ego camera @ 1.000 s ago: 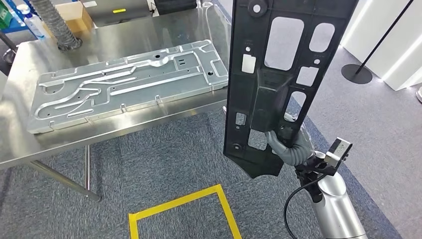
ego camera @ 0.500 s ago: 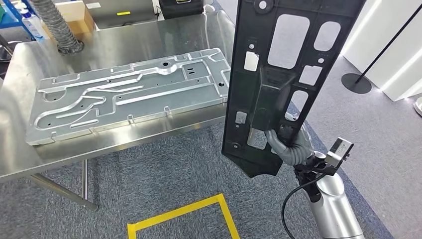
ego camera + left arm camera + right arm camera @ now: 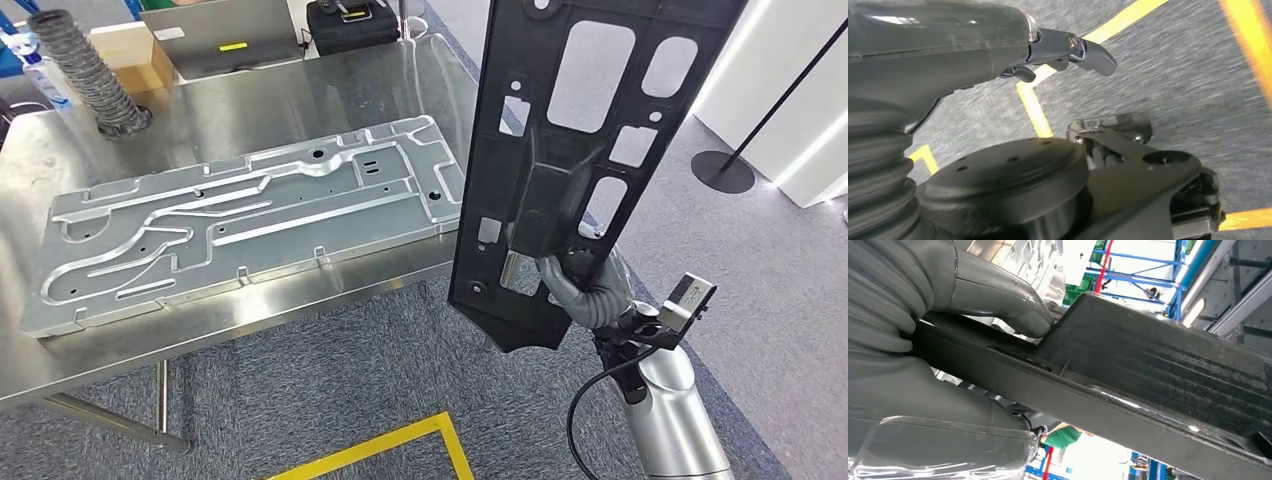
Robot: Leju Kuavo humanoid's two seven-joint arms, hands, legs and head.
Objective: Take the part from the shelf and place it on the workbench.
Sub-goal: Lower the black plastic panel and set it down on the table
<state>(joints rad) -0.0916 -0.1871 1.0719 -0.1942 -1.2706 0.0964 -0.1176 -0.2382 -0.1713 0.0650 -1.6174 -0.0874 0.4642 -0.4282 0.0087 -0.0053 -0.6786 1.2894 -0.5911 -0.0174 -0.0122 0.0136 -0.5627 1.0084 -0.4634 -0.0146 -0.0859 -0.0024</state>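
Part: the black plastic panel (image 3: pixel 570 150) is up in the air, standing near upright with a slight lean, its top running out of the head view. It hangs beside the desk's right end, over the carpet, and its left edge overlaps the desk corner from where I look.
Right robot hand: my right robot hand (image 3: pixel 580 290) is clamped on the panel low down, by the raised block in its middle. In the wrist view my grey thumb (image 3: pixel 1013 310) presses on one face and the rest of the hand wraps the other side, with the panel's dark edge (image 3: pixel 1158 370) running between.
Left robot hand: my left robot hand (image 3: pixel 1068 50) hangs low over the grey carpet, fingers curled in a little, nothing in them; I cannot tell whether they are apart or closed.
Desk: the steel desk (image 3: pixel 300 90) carries a long stamped metal plate (image 3: pixel 250 215) lying flat, well apart from the panel I hold.
Back of desk: a grey ribbed hose (image 3: pixel 90 70), a cardboard box (image 3: pixel 130 50) and a black case (image 3: pixel 350 20) sit along the far edge.
Floor: yellow tape (image 3: pixel 400 440) marks a box on the carpet just below me; a black stanchion base (image 3: pixel 722 170) stands off to the right.
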